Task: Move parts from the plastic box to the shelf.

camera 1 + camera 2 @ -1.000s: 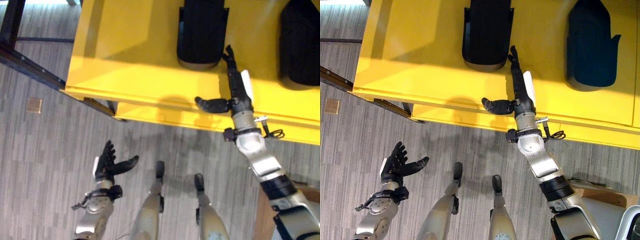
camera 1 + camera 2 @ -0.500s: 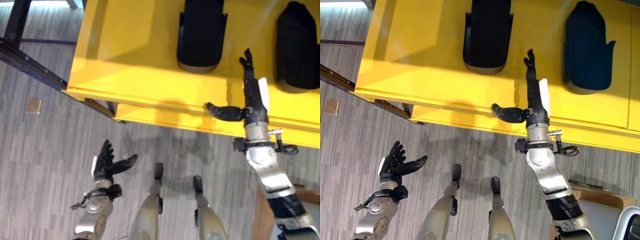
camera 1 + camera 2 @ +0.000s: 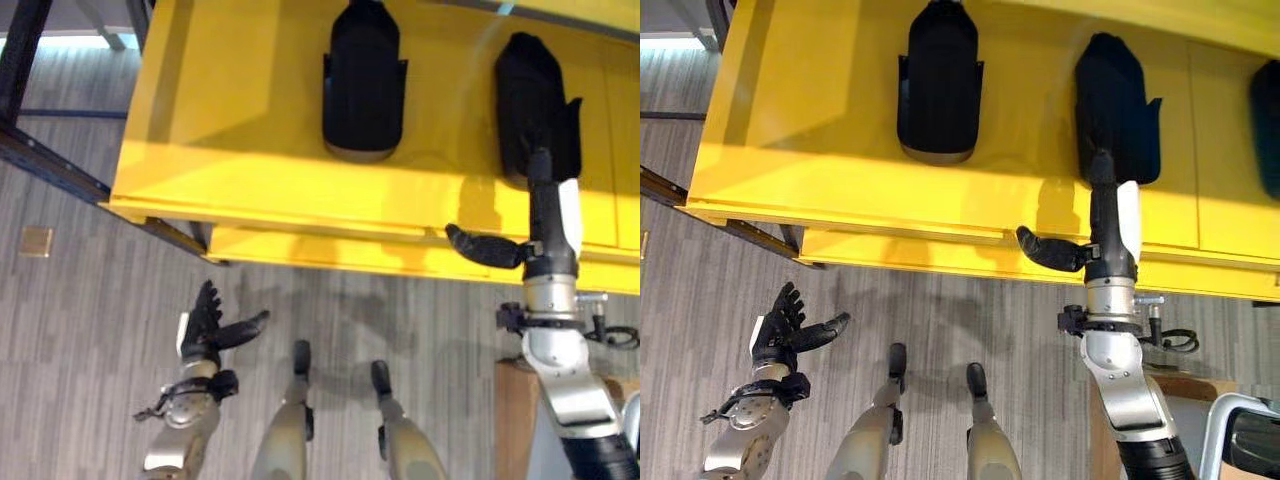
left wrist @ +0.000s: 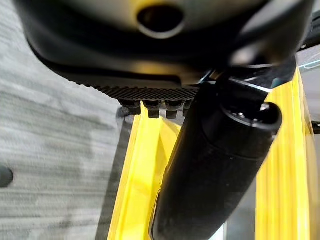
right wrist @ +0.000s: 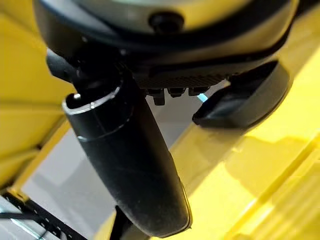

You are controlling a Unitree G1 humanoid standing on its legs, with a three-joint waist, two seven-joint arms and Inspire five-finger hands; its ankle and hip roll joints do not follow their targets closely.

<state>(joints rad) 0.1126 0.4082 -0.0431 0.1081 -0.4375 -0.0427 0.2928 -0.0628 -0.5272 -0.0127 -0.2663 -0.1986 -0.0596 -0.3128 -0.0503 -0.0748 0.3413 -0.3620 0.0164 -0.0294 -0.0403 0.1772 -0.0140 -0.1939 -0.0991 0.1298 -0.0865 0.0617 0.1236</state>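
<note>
Two black moulded parts lie on the yellow shelf: one part in the middle and another part further right. A third dark part shows at the right edge. My right hand is open over the shelf's front. Its straight fingers reach the near end of the second part, and its thumb sticks out to the left. The right wrist view shows that part just past the fingers. My left hand hangs open and empty, low over the floor.
The shelf's front edge runs across in front of me. A dark metal frame stands at the left. A small brown square lies on the grey floor. A brown box corner sits at the lower right.
My right hand has slid right along the shelf, from beside the middle part to the near end of the second part. The camera has shifted too. The left hand stays put.
</note>
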